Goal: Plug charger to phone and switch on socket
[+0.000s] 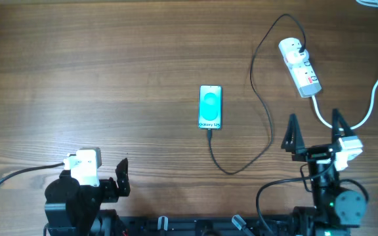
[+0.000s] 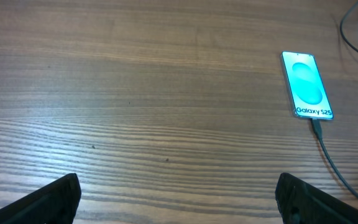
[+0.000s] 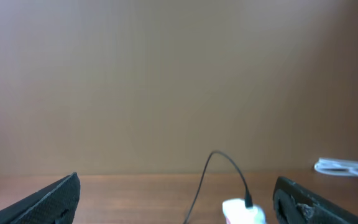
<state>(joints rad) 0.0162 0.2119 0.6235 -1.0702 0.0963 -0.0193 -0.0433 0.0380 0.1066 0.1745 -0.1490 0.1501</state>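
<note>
Overhead: the right gripper (image 1: pixel 314 128), the nearer one, fingers spread, sits just short of the socket (image 1: pixel 300 69) near the right edge, its long axis pointing away. The charger (image 1: pixel 210 144) meets the phone (image 1: pixel 210 107) mid-table. Left wrist: left gripper (image 2: pixel 179 196) spread, phone off right. Right wrist: white adapter (image 3: pixel 241 211) low, right of centre.

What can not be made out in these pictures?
- Position of the socket switches: overhead, too small.
- Whether the charger tip sits fully in the phone: overhead and left wrist, too small.
- The white cord's far end: overhead, cut off by frame edges.
- Most of the socket: right wrist, cut off by the bottom edge.
</note>
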